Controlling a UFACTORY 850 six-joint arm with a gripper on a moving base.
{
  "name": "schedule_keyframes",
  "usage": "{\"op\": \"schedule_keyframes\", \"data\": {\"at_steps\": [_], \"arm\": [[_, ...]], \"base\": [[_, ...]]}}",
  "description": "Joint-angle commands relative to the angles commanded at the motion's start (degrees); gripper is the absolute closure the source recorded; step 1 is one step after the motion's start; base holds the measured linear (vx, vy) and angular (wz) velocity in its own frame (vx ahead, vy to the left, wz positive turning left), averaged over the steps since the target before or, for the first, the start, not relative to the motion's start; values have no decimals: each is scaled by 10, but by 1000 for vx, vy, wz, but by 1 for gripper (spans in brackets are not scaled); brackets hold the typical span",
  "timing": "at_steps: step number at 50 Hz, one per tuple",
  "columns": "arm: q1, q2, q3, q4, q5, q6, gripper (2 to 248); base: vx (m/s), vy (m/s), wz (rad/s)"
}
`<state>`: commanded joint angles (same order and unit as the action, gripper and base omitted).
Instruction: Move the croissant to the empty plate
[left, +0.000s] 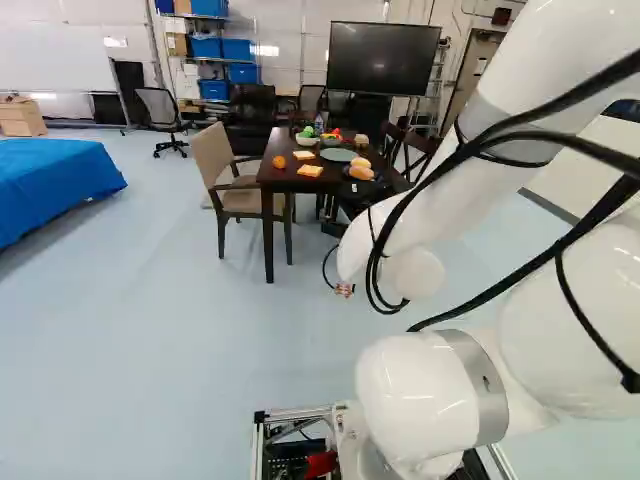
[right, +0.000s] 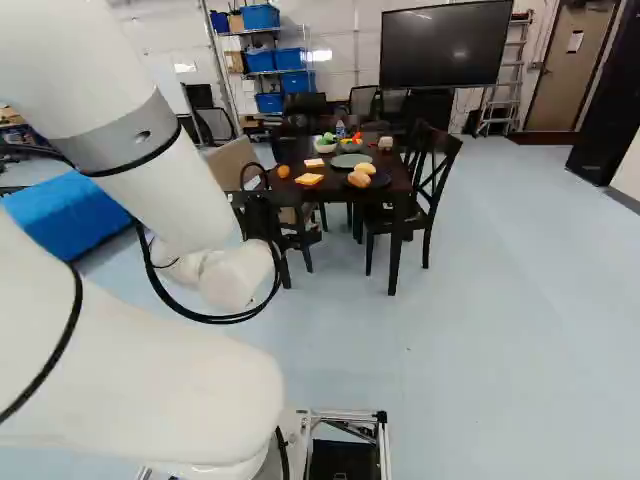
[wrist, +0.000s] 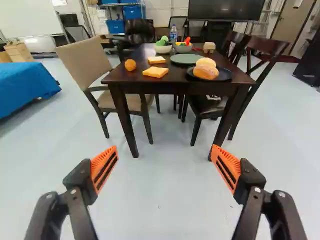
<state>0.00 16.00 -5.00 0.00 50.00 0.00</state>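
Orange pads (wrist: 105, 167) face each other across a broad gap: my gripper (wrist: 164, 147) is spread wide, with nothing between its fingers. It points ahead, at the near side of a dark wooden bench (wrist: 134, 77), and stands short of it.

On the bench, by its near right corner as I face it, lies a dark plate (wrist: 228, 75) with two baked pieces on it. The croissant (wrist: 205, 73) looks to be the nearer, browner one; a paler roll (wrist: 205, 62) sits right behind it. Just beyond the dark plate is the empty plate, a grey-green one (wrist: 185, 58), with nothing on it.

Left of the plates lie two bread slices (wrist: 155, 72), one near the bench's near edge and one farther in, and an orange fruit (wrist: 130, 65) sits by the left edge. Farther back stand a pale bowl (wrist: 162, 49) holding something green, a grey bowl (wrist: 182, 48) with bright pieces inside, and a bottle (wrist: 173, 34).

A tan-backed chair (wrist: 84, 58) stands at the bench's left side, dark wooden chairs (right: 434, 165) at its right.
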Motion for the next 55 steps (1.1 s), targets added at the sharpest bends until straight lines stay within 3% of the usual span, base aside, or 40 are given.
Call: {"op": "schedule_keyframes", "data": {"at_steps": [55], "arm": [[0, 0, 0, 0, 0, 0, 3]], "base": [[186, -1, -16]]}}
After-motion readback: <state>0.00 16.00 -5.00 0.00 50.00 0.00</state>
